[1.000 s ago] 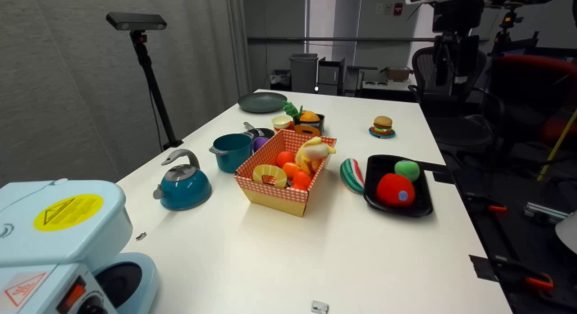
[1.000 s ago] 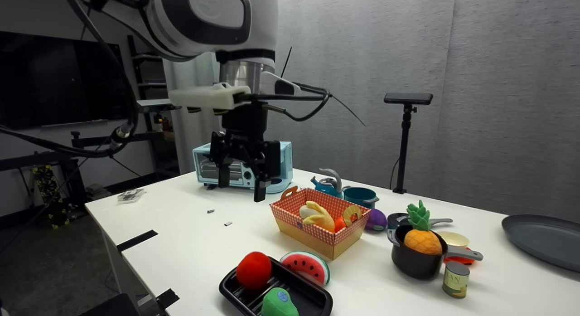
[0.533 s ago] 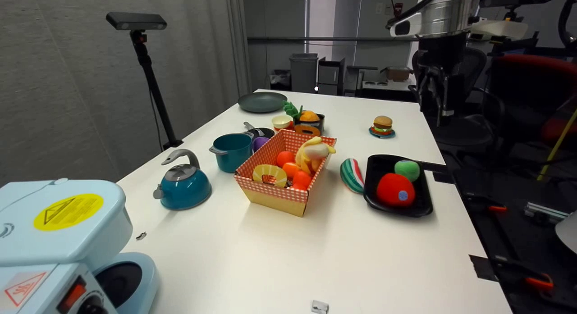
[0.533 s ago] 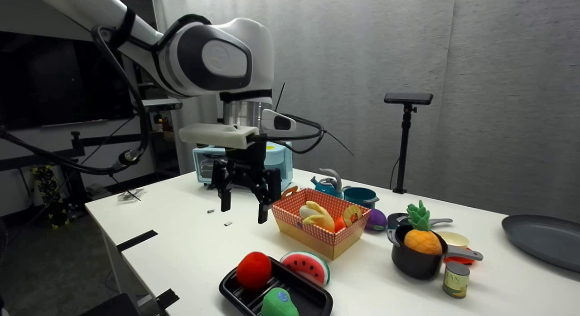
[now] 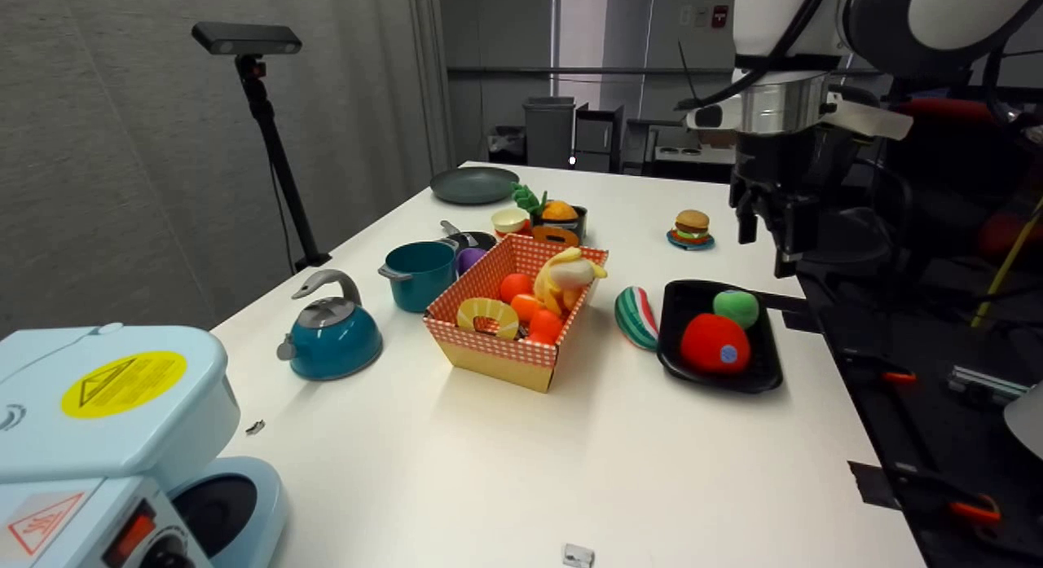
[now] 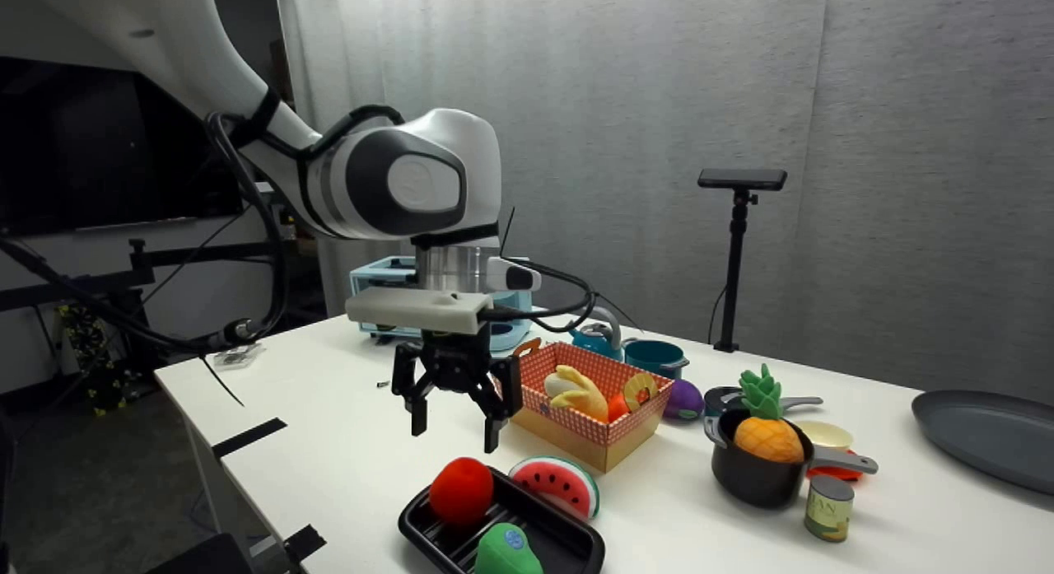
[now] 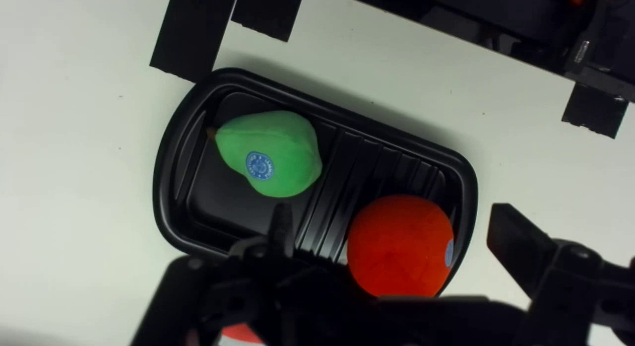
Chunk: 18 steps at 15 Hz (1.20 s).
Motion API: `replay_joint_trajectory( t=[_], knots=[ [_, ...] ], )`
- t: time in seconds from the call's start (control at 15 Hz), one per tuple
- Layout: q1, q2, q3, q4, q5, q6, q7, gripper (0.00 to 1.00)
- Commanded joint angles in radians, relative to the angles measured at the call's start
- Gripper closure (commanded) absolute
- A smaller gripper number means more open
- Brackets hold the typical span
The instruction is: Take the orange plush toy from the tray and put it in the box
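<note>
The orange plush toy (image 6: 461,492), round and red-orange, sits in one end of the black tray (image 5: 770,372). In the wrist view the toy (image 7: 401,244) shows in the tray (image 7: 163,187), its lower edge hidden by the gripper body. My gripper (image 6: 455,434) is open and empty, pointing down, just above the toy and apart from it. In the wrist view the fingertips of the gripper (image 7: 396,232) lie on either side of the toy. In an exterior view the gripper (image 5: 766,250) is above and behind the tray. The red-and-white checked box (image 5: 493,364) stands beyond the watermelon toy.
A green toy (image 7: 270,155) shares the tray. A watermelon slice (image 6: 556,485) lies between tray and box (image 6: 568,434). The box holds a yellow plush (image 5: 562,279) and several red-orange toys. A kettle (image 5: 336,340), a teal pot (image 5: 420,275) and a burger toy (image 5: 691,228) stand around.
My open gripper has come down and moved over the tray toward the red-orange toy. The toys, tray and box have not moved.
</note>
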Motion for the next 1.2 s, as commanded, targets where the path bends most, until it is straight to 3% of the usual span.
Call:
replay_joint_trajectory(
  t=[0.0,1.13],
  knots=[
    [0.007,0.059,0.008,-0.008,-0.044,0.081,-0.030,0.00],
    [0.022,0.288,0.080,0.011,-0.122,0.280,-0.033,0.00]
  ],
)
